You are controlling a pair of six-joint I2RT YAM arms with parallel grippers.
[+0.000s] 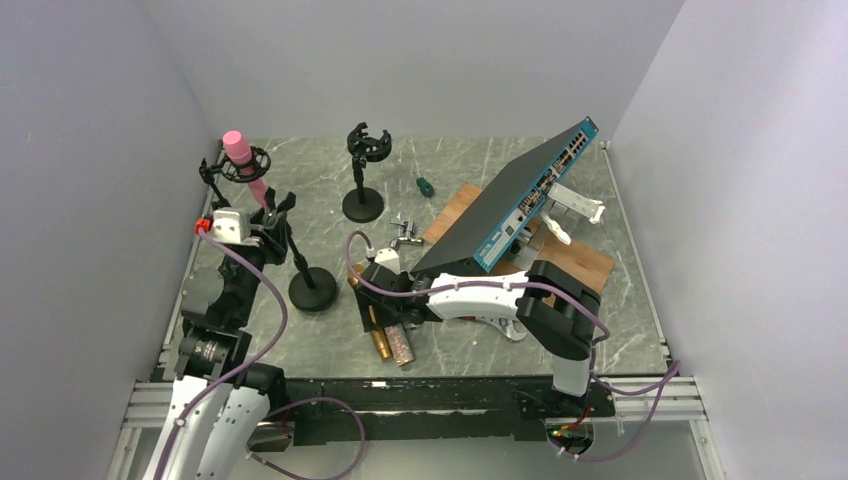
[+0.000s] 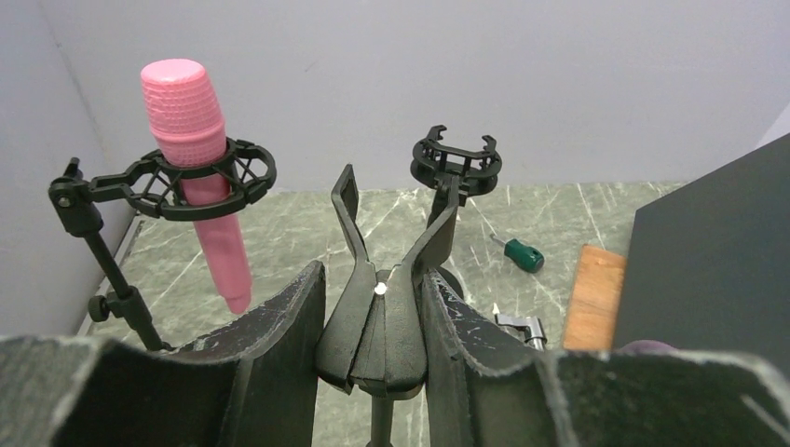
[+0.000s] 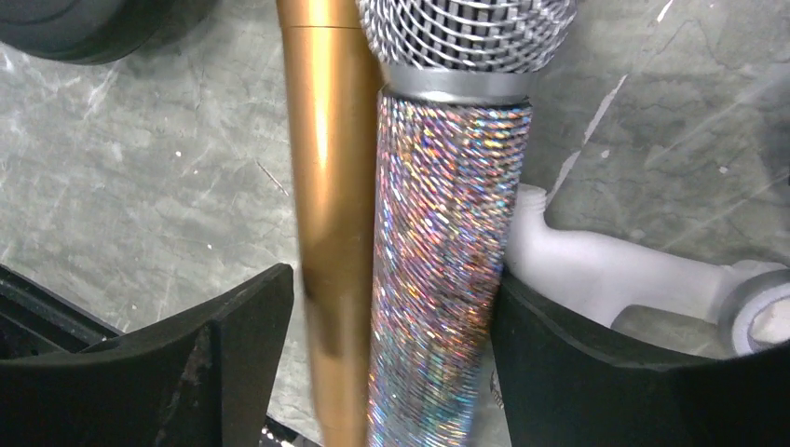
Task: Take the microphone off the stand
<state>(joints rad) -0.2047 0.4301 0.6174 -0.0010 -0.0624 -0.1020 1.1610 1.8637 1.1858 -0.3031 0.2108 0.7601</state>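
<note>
From above, the pink mic (image 1: 243, 160) stands head up in a ring mount on the far-left stand (image 1: 210, 180), leaning slightly. The gold mic (image 1: 377, 335) and glitter mic (image 1: 401, 345) lie side by side on the veined stone table (image 1: 460, 170). Their long axes run near to far under the right gripper (image 1: 383, 290). The left gripper (image 1: 272, 213) is at a black clip (image 1: 283, 203) on a second stand (image 1: 312, 285).

Left wrist: the pink mic (image 2: 224, 247) points up and a little left. It has a ribbed dome head and a smooth tapered body passing through a black webbed ring. The left gripper (image 2: 373, 298) is closed on the clip (image 2: 377, 326), whose prongs splay upward in a V.

Right wrist: both mics run straight up the frame, touching. The glitter mic (image 3: 442, 261) has a wire-mesh head at the top and an iridescent, sparkling body. The gold mic (image 3: 326, 186) is smooth and glossy, blurred low down. The right gripper (image 3: 391, 307) stands apart around both, gripping neither.
</note>
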